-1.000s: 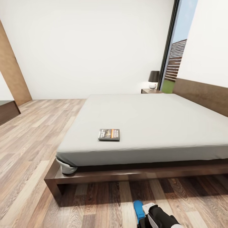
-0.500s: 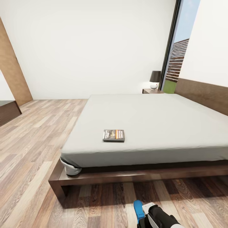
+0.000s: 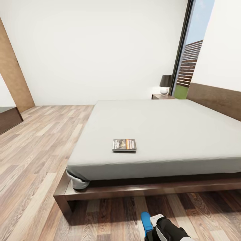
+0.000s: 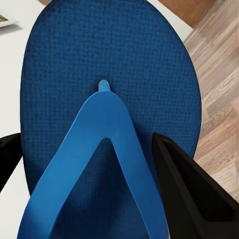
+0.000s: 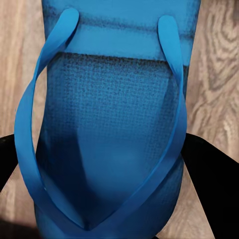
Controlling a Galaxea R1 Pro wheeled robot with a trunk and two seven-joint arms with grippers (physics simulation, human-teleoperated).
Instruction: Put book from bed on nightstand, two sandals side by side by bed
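Camera shifted left, both fingers gripping blue sandals (image 4: 107, 114) (image 5: 112, 124), book (image 3: 124, 145) flat on bed (image 3: 160, 127)

Black wedge-shaped gripper fingers (image 4: 186, 191), glossy black-and-white right arm (image 3: 169, 231)

White walls (image 3: 100, 50), brown wood-plank floor (image 3: 36, 150), tall dark-framed window (image 3: 192, 57) showing sky and grass, dark-shaded lamp (image 3: 165, 84) by it, wooden panel (image 3: 11, 73) at the far-left wall
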